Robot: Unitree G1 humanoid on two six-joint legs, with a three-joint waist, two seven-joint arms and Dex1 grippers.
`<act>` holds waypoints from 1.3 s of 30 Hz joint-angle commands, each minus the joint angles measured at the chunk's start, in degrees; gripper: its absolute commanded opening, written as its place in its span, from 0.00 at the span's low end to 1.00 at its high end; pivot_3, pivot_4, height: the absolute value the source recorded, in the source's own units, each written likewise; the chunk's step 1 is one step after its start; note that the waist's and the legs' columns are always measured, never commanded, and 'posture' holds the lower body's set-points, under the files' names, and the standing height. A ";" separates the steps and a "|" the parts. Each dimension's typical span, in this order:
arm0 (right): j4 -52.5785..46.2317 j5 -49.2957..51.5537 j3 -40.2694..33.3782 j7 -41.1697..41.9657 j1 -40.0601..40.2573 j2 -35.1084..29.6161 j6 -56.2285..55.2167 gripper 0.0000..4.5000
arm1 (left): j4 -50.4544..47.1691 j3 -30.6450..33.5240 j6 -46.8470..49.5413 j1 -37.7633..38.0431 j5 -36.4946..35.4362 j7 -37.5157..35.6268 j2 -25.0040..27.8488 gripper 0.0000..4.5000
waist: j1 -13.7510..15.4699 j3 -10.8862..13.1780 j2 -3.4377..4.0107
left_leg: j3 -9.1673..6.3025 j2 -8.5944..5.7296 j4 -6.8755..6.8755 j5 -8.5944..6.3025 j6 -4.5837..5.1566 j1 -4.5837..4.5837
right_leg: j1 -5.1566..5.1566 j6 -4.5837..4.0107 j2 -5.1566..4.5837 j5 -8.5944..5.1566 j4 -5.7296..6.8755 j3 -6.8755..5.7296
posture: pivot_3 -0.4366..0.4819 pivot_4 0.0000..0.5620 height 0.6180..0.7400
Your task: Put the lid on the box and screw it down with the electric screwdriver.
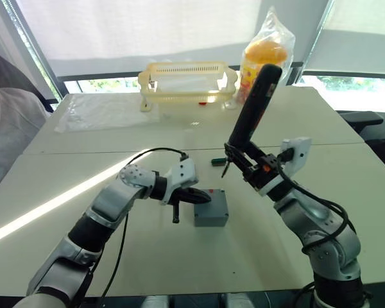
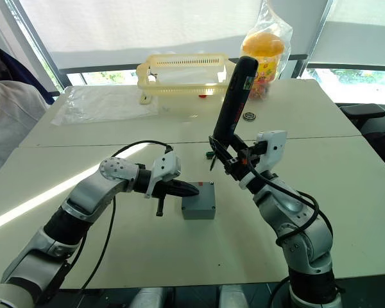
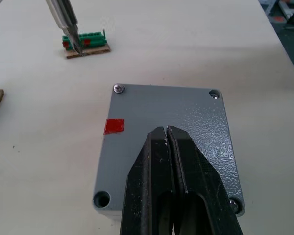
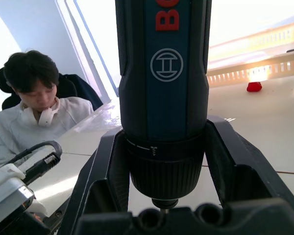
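Note:
The grey box sits on the table in front of me with the lid lying flat on top; a red mark is on the lid. Screw heads show in three corners of the lid, and the far left corner hole is empty. My left gripper is shut, its tips resting on the lid. My right gripper is shut on the electric screwdriver, held tilted above the table behind the box. Its bit points down near a green terminal block.
A yellow basket stands at the table's far side, with a bag of orange items to its right and a clear plastic sheet to its left. A person sits at the left edge. A small round part lies nearby.

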 commanded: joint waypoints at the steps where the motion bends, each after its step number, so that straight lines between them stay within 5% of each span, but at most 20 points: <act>1: -2.64 -1.37 0.09 1.50 0.63 0.46 -3.07 0.39 | 0.40 -0.48 -1.46 0.58 1.24 0.60 -0.35 0.00 | 0.00 0.00 0.00 | 0.00 0.00 0.00 0.00 0.00 0.01 | 0.00 0.00 0.00 0.00 0.00 0.00 | 0.48 0.27 1.00; 39: -5.53 -6.54 2.58 2.84 6.00 1.77 -3.65 0.39 | 2.71 -1.33 -3.39 1.04 2.73 -0.19 -0.95 0.00 | 0.01 -0.02 -0.02 | 0.00 0.00 0.01 0.00 0.00 0.10 | 0.11 -0.01 0.00 0.00 0.00 0.00 | 0.48 0.27 1.00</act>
